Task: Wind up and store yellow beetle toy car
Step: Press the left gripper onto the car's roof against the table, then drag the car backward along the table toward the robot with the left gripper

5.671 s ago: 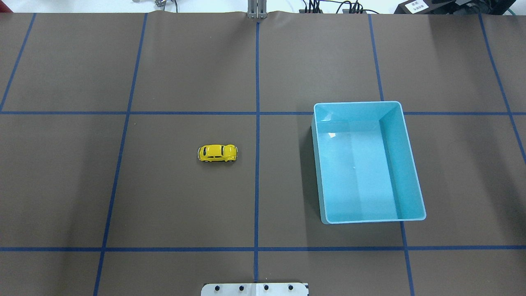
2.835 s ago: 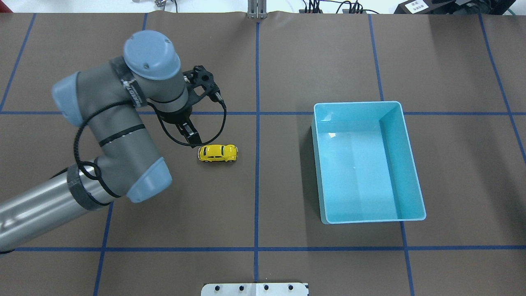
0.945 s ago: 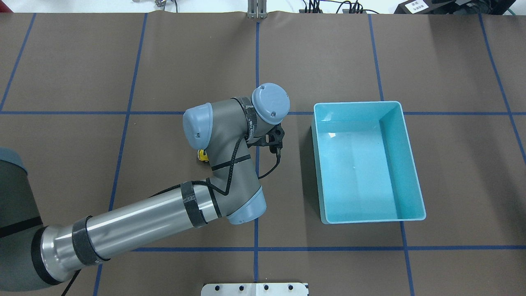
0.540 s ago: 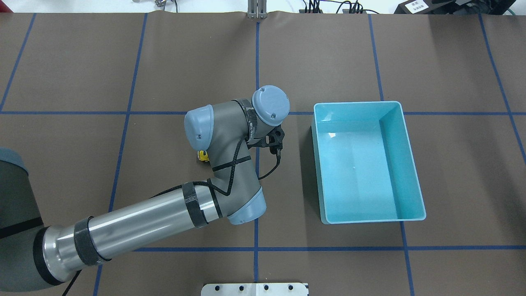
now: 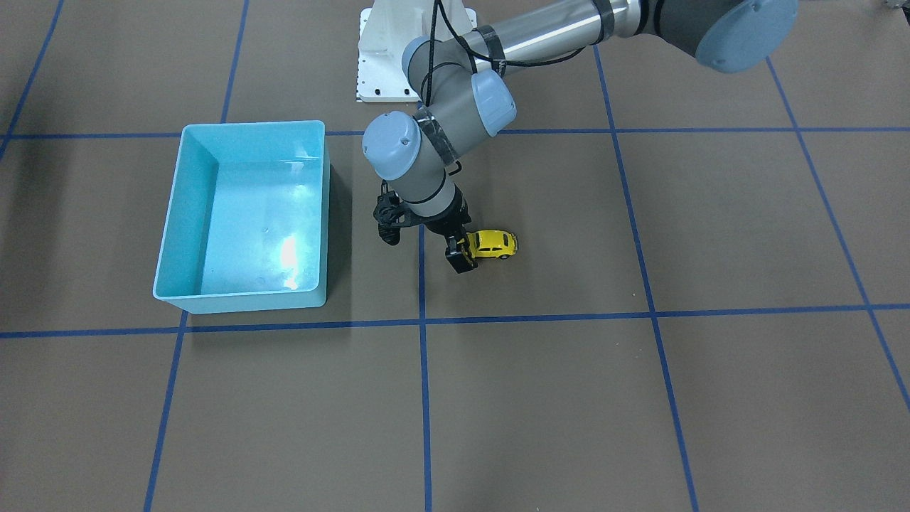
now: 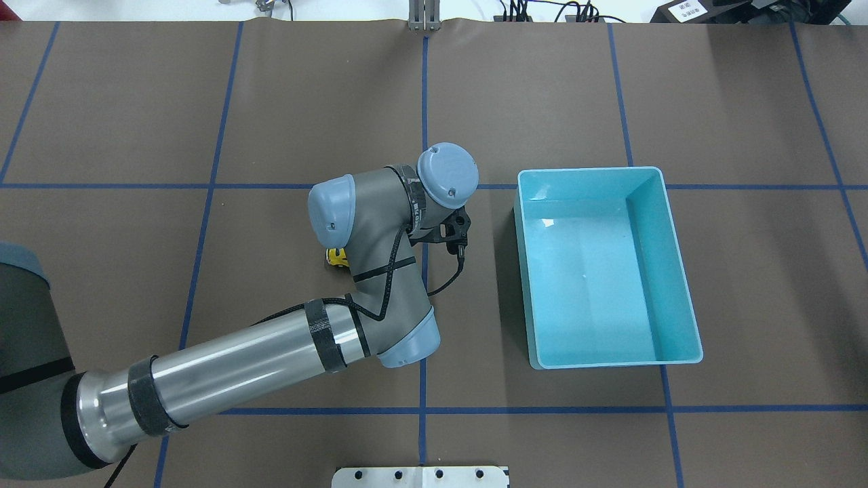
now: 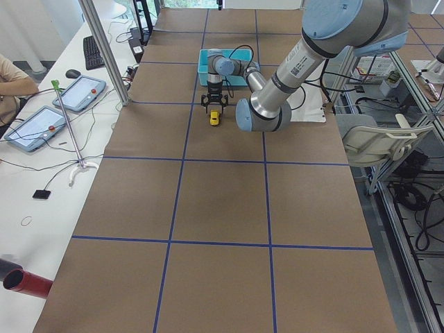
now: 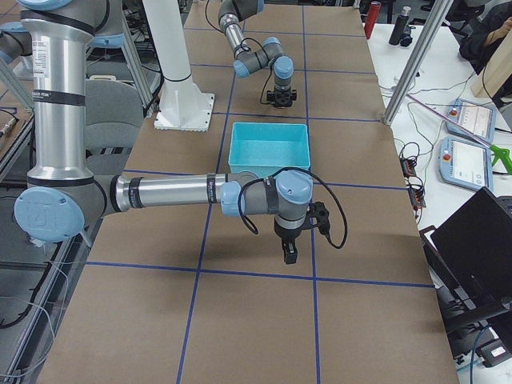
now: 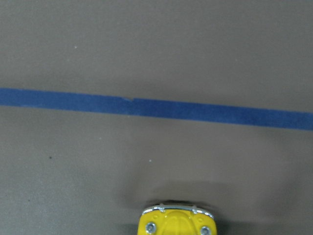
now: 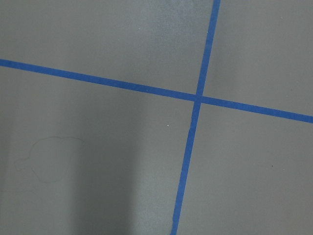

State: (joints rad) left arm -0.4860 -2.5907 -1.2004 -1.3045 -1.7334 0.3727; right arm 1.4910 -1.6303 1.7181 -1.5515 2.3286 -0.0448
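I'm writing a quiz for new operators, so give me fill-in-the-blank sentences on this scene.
The light blue bin is ___.
The yellow beetle toy car stands on its ___ on the table.
The gripper at the car's bin-side end belongs to the ___ arm.
Missing words: empty; wheels; left.

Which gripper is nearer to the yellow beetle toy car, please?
Left. The left gripper is at one end of the yellow beetle toy car; the right gripper hangs beyond the blue bin.
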